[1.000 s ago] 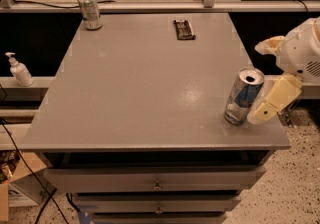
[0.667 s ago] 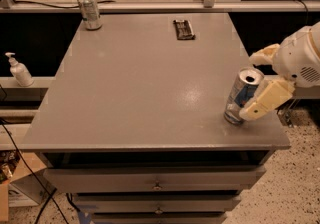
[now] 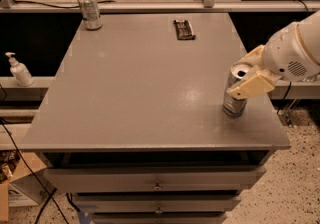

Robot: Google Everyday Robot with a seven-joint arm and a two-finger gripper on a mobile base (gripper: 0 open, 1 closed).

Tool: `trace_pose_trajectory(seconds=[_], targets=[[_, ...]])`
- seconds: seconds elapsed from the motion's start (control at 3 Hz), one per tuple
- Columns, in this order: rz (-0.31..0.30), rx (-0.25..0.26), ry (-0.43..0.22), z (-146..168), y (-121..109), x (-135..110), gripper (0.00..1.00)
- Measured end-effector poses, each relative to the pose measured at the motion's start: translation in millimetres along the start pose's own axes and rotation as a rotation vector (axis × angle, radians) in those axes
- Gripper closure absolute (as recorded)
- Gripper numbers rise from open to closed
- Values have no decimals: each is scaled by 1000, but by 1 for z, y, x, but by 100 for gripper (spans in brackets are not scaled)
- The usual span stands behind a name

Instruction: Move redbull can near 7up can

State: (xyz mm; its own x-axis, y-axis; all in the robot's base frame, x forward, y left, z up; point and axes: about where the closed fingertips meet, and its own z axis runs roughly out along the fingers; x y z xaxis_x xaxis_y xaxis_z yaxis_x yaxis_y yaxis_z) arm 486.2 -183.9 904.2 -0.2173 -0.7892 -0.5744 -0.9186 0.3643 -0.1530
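Redbull can [image 3: 234,95] near the tabletop's [image 3: 140,93] front right edge
It stood upright, well apart from the 7up can [image 3: 90,10] in the far left corner. Reaching in from the right, the jaws were parted around its upper half, one in front of it, one behind.

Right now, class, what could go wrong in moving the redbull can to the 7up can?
The redbull can stands near a front corner of the table; a nudge from the gripper at it could tip it off.
The dark flat object lies near the route to the 7up can; a low carry might clip it.
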Motion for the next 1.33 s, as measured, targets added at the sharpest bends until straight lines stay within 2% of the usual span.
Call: trace_pose_trajectory(seconds=[0.33,0.67,1.0,1.33], targets=[[-40,-13,-34,11,-13,-27,88],[-108,-10,-62,19,-36,-65,100],[-118,-3,-70,16,-38,-72,100],[-75,-2,-55,21,-38,-64,100]])
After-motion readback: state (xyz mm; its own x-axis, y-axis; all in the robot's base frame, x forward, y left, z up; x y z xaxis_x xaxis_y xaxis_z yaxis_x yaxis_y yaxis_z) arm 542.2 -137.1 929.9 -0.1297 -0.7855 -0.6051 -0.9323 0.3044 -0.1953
